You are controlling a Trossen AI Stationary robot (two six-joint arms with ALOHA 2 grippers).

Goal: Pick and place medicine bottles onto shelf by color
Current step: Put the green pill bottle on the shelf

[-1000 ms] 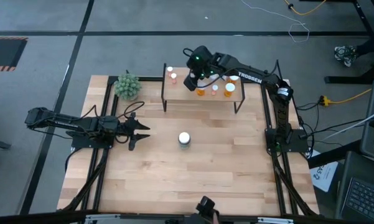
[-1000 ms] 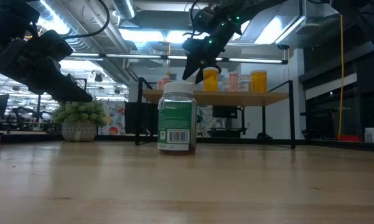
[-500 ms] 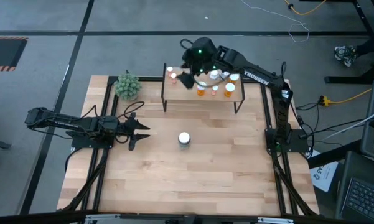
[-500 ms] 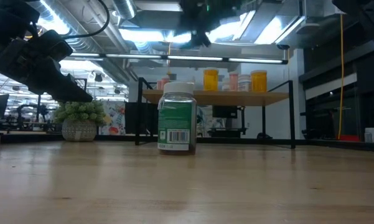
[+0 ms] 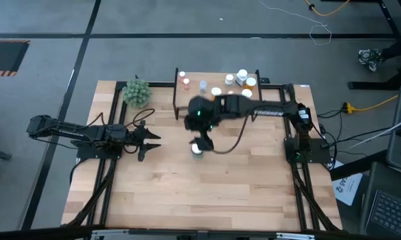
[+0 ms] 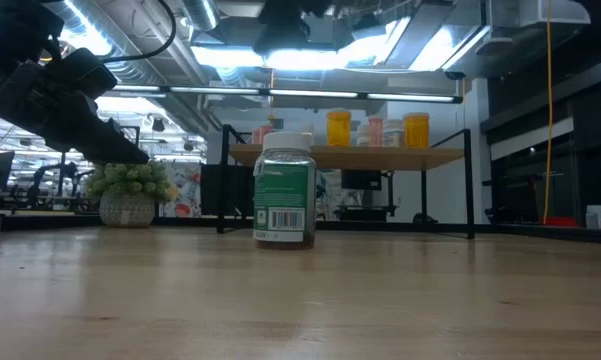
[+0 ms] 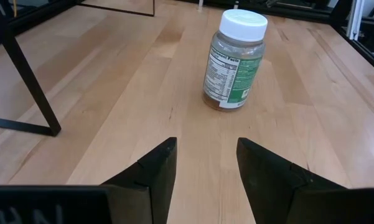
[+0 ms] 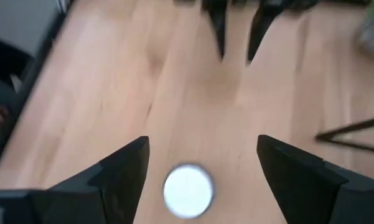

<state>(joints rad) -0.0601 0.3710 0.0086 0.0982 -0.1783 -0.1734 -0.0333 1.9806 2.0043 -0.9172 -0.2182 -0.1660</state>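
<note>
The larger green medicine bottle [image 5: 198, 151] stands upright on its base in the middle of the table, white cap up; it also shows in the low view [image 6: 284, 190] and the left wrist view [image 7: 234, 59]. My right gripper [image 8: 202, 140] hangs open above it, with the cap [image 8: 188, 190] below and between its fingers, apart from them. Several small bottles [image 5: 242, 75] stand on the shelf [image 6: 345, 155] at the far side. My left gripper [image 7: 206, 162] waits open at the table's left [image 5: 150, 141], pointing at the green bottle.
A green leafy plant ball [image 5: 137, 92] sits at the far left corner, left of the shelf. The shelf's thin black legs [image 7: 25, 81] stand on the table. Bare wood lies around the green bottle and toward the near edge.
My right gripper has risen from the shelf top and swung toward the near edge, and it now hangs over the green bottle in the middle of the table. The bottles have not moved.
</note>
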